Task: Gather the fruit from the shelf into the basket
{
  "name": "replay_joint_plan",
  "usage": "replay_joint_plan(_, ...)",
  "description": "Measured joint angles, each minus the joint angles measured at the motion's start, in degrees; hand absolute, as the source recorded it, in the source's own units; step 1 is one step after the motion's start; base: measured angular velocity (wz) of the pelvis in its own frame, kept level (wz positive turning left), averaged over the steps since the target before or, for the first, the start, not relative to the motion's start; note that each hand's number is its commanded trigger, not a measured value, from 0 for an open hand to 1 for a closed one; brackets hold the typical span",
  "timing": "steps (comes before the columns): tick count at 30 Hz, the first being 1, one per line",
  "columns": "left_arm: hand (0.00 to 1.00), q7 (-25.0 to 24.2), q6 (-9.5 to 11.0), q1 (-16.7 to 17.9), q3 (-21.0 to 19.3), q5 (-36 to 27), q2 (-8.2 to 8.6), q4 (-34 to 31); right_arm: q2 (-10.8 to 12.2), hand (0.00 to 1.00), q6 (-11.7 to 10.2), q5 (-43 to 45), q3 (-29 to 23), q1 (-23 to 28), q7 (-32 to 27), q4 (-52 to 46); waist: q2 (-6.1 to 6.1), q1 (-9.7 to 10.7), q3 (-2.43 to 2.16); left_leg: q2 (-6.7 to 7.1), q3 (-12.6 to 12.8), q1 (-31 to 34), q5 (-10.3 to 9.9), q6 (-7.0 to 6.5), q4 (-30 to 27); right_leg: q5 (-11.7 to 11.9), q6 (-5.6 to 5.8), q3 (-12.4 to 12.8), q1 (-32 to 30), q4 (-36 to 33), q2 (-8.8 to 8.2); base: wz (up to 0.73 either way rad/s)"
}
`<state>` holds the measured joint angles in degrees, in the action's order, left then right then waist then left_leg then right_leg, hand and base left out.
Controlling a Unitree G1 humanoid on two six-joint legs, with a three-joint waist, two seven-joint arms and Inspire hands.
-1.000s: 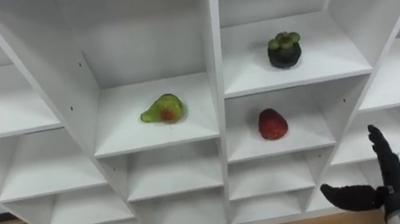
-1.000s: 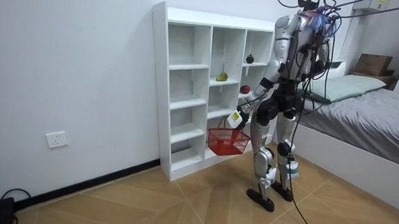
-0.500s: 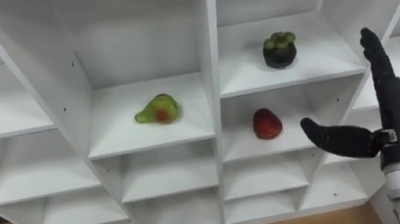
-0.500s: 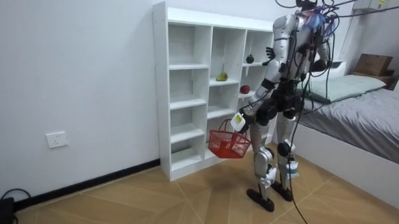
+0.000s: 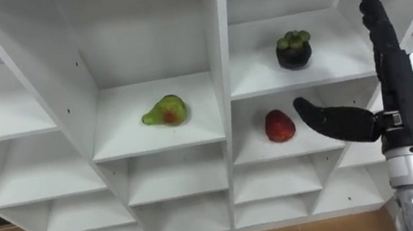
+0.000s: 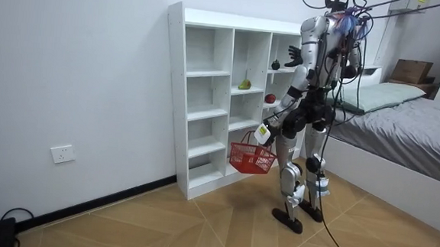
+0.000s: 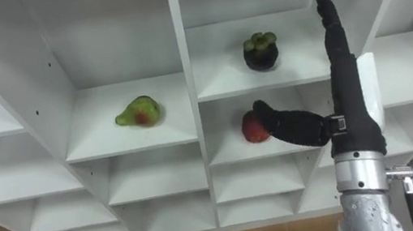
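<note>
Fruit waits on three shelf boards of the white closet (image 5: 221, 48) as the robot stands before it. Its right hand (image 5: 402, 98) is held up in front of the right-hand compartments, fully spread and grasping nothing. The straight fingers (image 5: 377, 20) point upward beside the upper board's right edge, and the thumb reaches sideways toward the red fruit (image 5: 279, 126). The splayed pose looks like a set-up for a reach, with room left between thumb and fingers to close round a rounded fruit. That fruit sits near the middle of its board, just beside the thumb tip, and is too round to show a clear long axis. One board up, the mangosteen (image 5: 293, 49) stands upright mid-board with its green cap on top. In the next column to the robot's left, the pear (image 5: 165, 111) lies on its side near the middle of its board. Its long axis runs roughly along the front edge, though which end carries the stem cannot be told. In the room view the red basket (image 6: 250, 159) hangs by its handle from the left hand (image 6: 262, 132). That hand appears closed round the handle, low at the robot's side, likely so picked fruit can be dropped in.
</note>
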<state>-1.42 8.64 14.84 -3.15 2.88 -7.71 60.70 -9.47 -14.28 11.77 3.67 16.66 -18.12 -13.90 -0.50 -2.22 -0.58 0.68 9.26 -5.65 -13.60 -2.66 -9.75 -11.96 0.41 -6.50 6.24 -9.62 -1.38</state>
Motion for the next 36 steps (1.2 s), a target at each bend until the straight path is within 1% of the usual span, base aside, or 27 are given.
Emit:
replay_joint_plan(3,1.0,0.03,-0.27,-0.34,0.0,0.02,-0.11,0.0,0.0,0.0,0.27,-0.65,0.97,-0.48,0.0,0.61,-0.25,-0.11,0.37,0.05,-0.18,0.0,0.02,-0.03,-0.06,0.0,0.0,-0.18,0.22,0.04,-0.08,0.01)
replay_joint_plan(5,1.0,0.01,-1.36,-0.9,-0.02,0.07,-0.19,-0.03,0.02,0.0,1.16,-0.82,1.47,-1.7,0.41,1.29,-0.46,-0.09,0.66,0.05,-0.19,0.19,0.04,-0.06,-0.14,0.0,0.0,-0.29,-0.03,-0.01,-0.12,0.0)
replay_joint_plan(9,1.0,-0.36,-1.7,-1.45,-0.16,0.13,-0.34,-0.07,0.05,0.0,1.39,-0.76,0.16,-5.15,0.83,3.14,-0.84,0.36,0.78,0.13,-0.72,0.49,0.1,-0.13,-0.37,0.0,0.01,-0.91,0.51,0.01,-0.21,0.08)
replay_joint_plan(10,1.0,-0.47,-1.7,-1.71,-0.16,0.21,-0.4,-0.08,0.01,0.0,1.36,-0.78,-0.55,-5.62,0.83,3.21,-1.04,0.41,0.77,0.14,-1.11,0.45,0.1,-0.13,-0.47,0.0,0.01,-1.44,0.73,0.05,-0.25,0.18)
replay_joint_plan(11,1.0,-0.46,-1.7,-1.85,-0.17,0.31,-0.44,-0.09,-0.07,0.0,1.33,-0.81,-0.85,-5.87,0.82,3.46,-1.17,0.47,0.73,0.15,-1.33,0.41,0.1,-0.13,-0.54,0.0,0.0,-1.59,0.76,0.06,-0.25,0.15)
replay_joint_plan(13,1.0,-0.31,-1.7,-2.27,-0.16,0.28,-0.5,-0.09,-0.49,0.0,1.22,-2.53,-1.73,-7.99,1.07,6.39,-1.76,0.36,0.77,0.13,-1.43,0.37,0.15,-0.07,-0.66,0.0,0.0,-1.53,0.78,0.08,-0.23,0.03)
replay_joint_plan(15,1.0,-0.19,-1.72,-2.41,-0.15,0.2,-0.53,-0.09,-0.72,0.0,1.51,-3.15,-2.12,-9.42,1.38,8.52,-1.99,0.28,0.78,0.15,-1.47,0.42,0.19,-0.06,-0.67,0.0,0.0,-1.56,0.78,0.07,-0.24,0.0)
replay_joint_plan(17,1.0,-0.01,-2.04,-2.57,-0.16,0.59,-0.58,-0.05,-1.27,0.0,2.25,-4.14,-2.16,-10.1,1.86,9.06,-2.15,0.15,0.76,0.17,-1.55,0.44,0.25,-0.06,-0.67,0.0,0.0,-1.61,0.77,0.06,-0.25,0.0)
replay_joint_plan(20,1.0,0.1,-2.52,-2.52,-0.2,0.65,-0.66,-0.05,-1.82,0.0,3.28,-5.08,-2.25,-11.46,2.05,9.06,-2.25,0.15,0.75,0.17,-1.55,0.44,0.28,-0.03,-0.68,0.01,0.0,-1.57,0.73,0.06,-0.24,0.0)
replay_joint_plan(24,1.0,0.49,-3.34,-2.55,-0.13,0.62,-0.69,-0.05,-1.91,0.0,3.65,-5.99,-2.47,-12.3,2.03,9.07,-2.29,0.13,0.73,0.15,-1.57,0.34,0.29,-0.02,-0.68,0.01,0.0,-1.59,0.86,0.08,-0.21,0.0)
replay_joint_plan(27,1.0,0.75,-3.45,-2.52,-0.08,0.57,-0.69,-0.06,-2.23,0.0,3.69,-8.14,-2.56,-12.97,2.01,9.72,-2.26,0.13,0.75,0.17,-1.69,0.31,0.29,-0.02,-0.77,0.01,-0.01,-1.69,1.0,0.1,-0.24,0.0)
replay_joint_plan(32,1.0,0.78,-3.62,-2.46,-0.03,0.31,-0.61,-0.04,-3.66,0.0,3.81,-11.56,-2.61,-15.25,2.01,13.6,-2.09,0.02,0.82,0.2,-1.83,0.21,0.38,-0.04,-0.93,0.02,-0.01,-1.75,1.28,0.09,-0.26,0.0)
replay_joint_plan(36,1.0,0.74,-3.79,-1.85,-0.13,0.22,-0.56,-0.06,-4.23,0.0,4.39,-11.96,-2.98,-16.52,1.94,15.7,-2.09,0.04,0.82,0.2,-1.98,-0.06,0.46,0.01,-0.94,0.02,-0.03,-1.99,1.67,0.15,-0.26,0.02)
